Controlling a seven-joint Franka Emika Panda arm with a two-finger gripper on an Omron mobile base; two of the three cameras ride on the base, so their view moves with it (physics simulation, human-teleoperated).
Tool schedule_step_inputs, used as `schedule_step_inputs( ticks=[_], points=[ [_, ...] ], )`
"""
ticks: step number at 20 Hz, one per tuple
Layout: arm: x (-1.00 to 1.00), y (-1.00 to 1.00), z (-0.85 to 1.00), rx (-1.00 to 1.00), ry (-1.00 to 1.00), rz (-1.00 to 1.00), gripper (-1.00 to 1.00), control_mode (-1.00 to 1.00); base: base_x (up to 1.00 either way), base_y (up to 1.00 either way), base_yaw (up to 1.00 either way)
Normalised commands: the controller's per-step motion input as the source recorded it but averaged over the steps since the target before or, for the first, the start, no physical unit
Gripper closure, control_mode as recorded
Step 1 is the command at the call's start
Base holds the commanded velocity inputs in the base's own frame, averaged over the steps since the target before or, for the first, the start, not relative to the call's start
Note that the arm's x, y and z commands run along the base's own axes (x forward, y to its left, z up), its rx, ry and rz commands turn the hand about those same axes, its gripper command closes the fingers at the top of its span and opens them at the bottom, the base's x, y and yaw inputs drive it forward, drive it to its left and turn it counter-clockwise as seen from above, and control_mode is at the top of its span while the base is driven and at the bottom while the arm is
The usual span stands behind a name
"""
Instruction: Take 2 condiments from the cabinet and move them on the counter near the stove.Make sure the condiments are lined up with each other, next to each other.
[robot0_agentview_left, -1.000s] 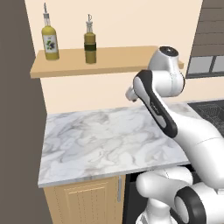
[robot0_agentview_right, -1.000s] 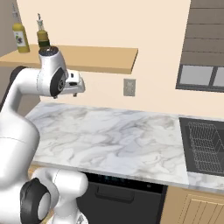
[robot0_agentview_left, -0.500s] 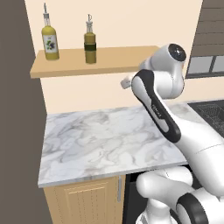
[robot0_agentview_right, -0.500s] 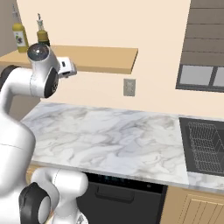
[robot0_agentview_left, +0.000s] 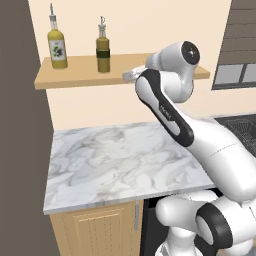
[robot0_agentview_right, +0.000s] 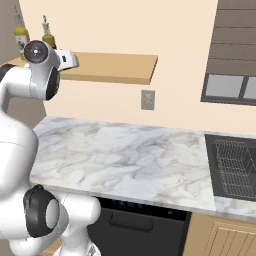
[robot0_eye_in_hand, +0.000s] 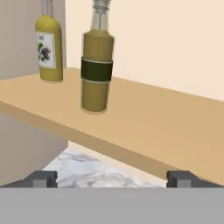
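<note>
Two condiments stand upright on the cabinet, a light-brown shelf board (robot0_agentview_left: 75, 76). The yellow bottle (robot0_agentview_left: 57, 45) with a white label is at the left, the olive-green bottle (robot0_agentview_left: 103, 51) with a black band to its right. My gripper (robot0_agentview_left: 131, 75) hangs at shelf height, just right of the olive-green bottle and apart from it. In the hand view the olive-green bottle (robot0_eye_in_hand: 97, 72) stands ahead, left of centre, and the yellow bottle (robot0_eye_in_hand: 49, 48) is further left. My gripper (robot0_eye_in_hand: 111, 179) is open, with nothing between its fingertips (robot0_eye_in_hand: 41, 178). The marble counter (robot0_agentview_left: 120, 160) lies below the shelf.
The stove (robot0_agentview_right: 235, 167), with black grates, borders the counter on the right. A wall outlet (robot0_agentview_right: 147, 99) sits under the shelf's right end. A dark wall unit with grey panels (robot0_agentview_left: 230, 75) hangs at the right. A dark wall (robot0_agentview_left: 20, 150) bounds the left side.
The arm has risen and carried the hand from below the shelf up to shelf height, closer to the olive-green bottle. Both bottles stand where they were.
</note>
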Motion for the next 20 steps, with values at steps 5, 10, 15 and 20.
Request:
schedule_step_inputs(
  ticks=[5,10,15,20],
  points=[
    [0.35,0.35,0.34,0.06,0.0,0.0,-1.0,-1.0,0.0,0.0,0.0],
    [0.34,0.23,0.09,0.04,0.06,-0.07,-1.0,-1.0,0.0,0.0,0.0],
    [0.16,0.19,0.0,0.01,0.02,-0.08,-1.0,-1.0,0.0,0.0,0.0],
    [0.04,0.37,0.0,0.0,-0.02,-0.01,-1.0,-1.0,0.0,0.0,0.0]
  ],
)
